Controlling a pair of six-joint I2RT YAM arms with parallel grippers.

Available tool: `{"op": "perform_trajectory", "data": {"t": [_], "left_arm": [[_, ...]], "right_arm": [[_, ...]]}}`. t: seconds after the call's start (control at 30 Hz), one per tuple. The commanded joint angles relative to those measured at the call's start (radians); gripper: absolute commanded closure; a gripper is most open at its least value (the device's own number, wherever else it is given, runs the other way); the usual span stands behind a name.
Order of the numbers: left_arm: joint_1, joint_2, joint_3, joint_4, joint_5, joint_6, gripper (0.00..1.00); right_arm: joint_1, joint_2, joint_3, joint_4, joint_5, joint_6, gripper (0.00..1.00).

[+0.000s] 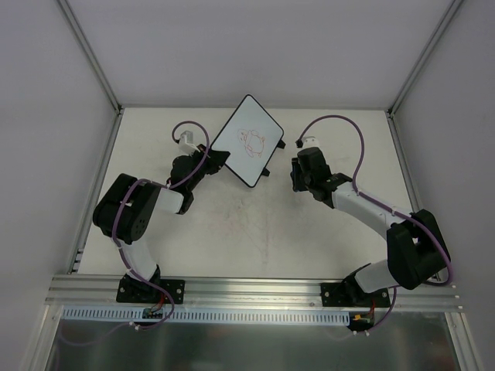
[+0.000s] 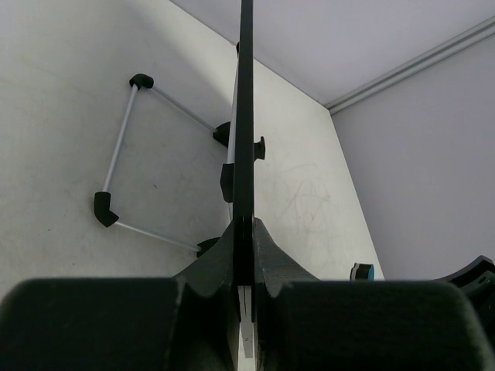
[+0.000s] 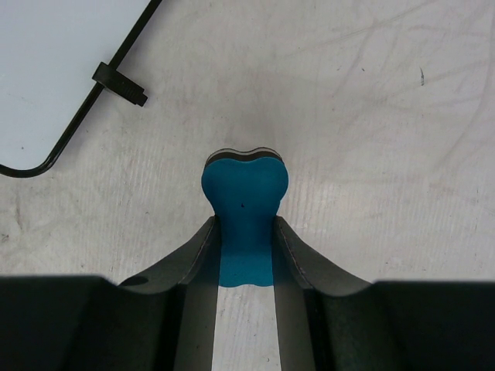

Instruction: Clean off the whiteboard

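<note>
**A:** From above, where is the whiteboard (image 1: 232,143)?

**B:** Toward the far middle of the table (image 1: 255,232), turned corner-on like a diamond. Its face is toward the camera, with a reddish doodle (image 1: 251,141) in the middle. The left gripper (image 1: 210,162) meets its near-left edge. The right gripper (image 1: 297,179) sits apart from it, off the right corner.

**A:** Can you tell from there how either hand stands?

**B:** No, both pairs of fingers are too small and dark. The left wrist camera shows the board edge-on, a thin black rim running straight up the view. Both fingers are pinched tight onto that edge.

**A:** Anything there that the overhead view hides?

**B:** A thin silver wire frame (image 2: 120,147) with black corner pieces. It reaches out from one face of the board and joins it at black tabs (image 2: 259,147). Whether the board rests on the table I cannot tell.

**A:** And the right wrist?

**B:** Its fingers are closed narrowly on a blue eraser (image 3: 244,185). The eraser's rounded end sticks out past the tips, with the scuffed table behind it. A rounded corner of the board lies at upper left, blank white there and clear of the eraser. The left wrist view also catches a sliver of that blue at lower right.
</note>
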Motion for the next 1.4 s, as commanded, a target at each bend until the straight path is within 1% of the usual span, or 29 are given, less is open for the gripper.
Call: {"op": "perform_trajectory", "data": {"t": [0.0, 0.3, 0.43, 0.63, 0.77, 1.07, 1.2, 1.37], "left_arm": [[-0.006, 0.018, 0.025, 0.062, 0.002, 0.008, 1.00], [-0.005, -0.024, 0.022, 0.051, -0.005, 0.023, 1.00], [-0.003, -0.047, 0.043, 0.011, -0.010, 0.036, 1.00], [0.004, -0.081, 0.066, -0.006, -0.019, 0.043, 1.00], [0.012, -0.116, 0.083, -0.038, -0.030, 0.072, 1.00], [0.035, -0.189, 0.077, 0.003, -0.051, 0.098, 1.00], [0.069, -0.221, 0.097, -0.013, -0.033, 0.091, 1.00], [0.116, -0.250, 0.180, -0.081, 0.054, 0.071, 1.00]], "right_arm": [[0.005, -0.035, -0.003, 0.031, 0.023, -0.005, 1.00], [0.003, -0.029, -0.003, 0.029, 0.018, -0.005, 1.00], [0.003, -0.027, -0.003, 0.029, 0.018, -0.005, 1.00], [0.005, -0.026, -0.003, 0.029, 0.018, -0.006, 1.00], [0.005, -0.024, -0.003, 0.028, 0.015, -0.005, 1.00], [0.005, -0.020, -0.003, 0.029, 0.015, -0.008, 1.00], [0.003, -0.018, -0.003, 0.029, 0.014, -0.006, 1.00], [0.005, -0.018, -0.003, 0.029, 0.015, -0.006, 1.00]]}}
